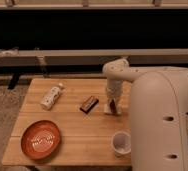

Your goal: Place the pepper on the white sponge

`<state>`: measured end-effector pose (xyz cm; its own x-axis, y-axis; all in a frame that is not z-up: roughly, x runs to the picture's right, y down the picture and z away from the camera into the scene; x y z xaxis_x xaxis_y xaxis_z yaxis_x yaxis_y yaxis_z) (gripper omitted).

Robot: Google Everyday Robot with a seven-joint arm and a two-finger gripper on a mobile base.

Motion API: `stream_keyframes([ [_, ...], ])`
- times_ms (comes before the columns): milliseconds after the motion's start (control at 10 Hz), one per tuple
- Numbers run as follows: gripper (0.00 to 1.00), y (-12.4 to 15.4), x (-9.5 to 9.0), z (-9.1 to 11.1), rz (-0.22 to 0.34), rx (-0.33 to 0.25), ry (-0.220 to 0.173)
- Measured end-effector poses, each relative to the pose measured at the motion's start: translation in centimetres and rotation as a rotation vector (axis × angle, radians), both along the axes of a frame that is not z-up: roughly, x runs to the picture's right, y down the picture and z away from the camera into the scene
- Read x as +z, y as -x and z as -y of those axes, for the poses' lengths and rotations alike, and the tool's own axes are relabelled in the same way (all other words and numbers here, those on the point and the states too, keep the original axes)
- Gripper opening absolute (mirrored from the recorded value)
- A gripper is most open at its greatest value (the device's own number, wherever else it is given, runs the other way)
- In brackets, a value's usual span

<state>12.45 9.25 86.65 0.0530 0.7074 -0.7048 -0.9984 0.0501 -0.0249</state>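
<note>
The gripper pointed straight down over the right part of the wooden tabletop, at the end of the arm that bent over from the robot's large white body. Directly under it lay the white sponge, a small flat pale pad near the right edge of the tabletop. A slim dark red shape, which I took for the pepper, stood at the tip of the gripper, reaching down to the sponge or almost to it. Whether the pepper already touched the sponge I could not tell. The gripper was partly open and still opening; whether it had really clamped the pepper, I also could not tell.

In my judgement the step in hand was the placing itself: the carrying seemed finished, because the gripper was above the target and very low. The next move would call for the gripper to finish opening, then a straight lift so that the pepper is not dragged off the small sponge.

The other things were apart from this spot: the dark brown bar just to the left of the sponge, the white bottle farther left, the orange plate at the front left, and the white cup in front of the sponge.
</note>
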Motion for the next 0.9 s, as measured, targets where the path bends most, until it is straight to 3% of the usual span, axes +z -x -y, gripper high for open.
stream_keyframes([
  [400, 0.76, -0.11, 0.17, -0.18, -0.006, -0.006, 0.001],
  [900, 0.8, -0.33, -0.14, -0.2, -0.014, -0.021, -0.001],
])
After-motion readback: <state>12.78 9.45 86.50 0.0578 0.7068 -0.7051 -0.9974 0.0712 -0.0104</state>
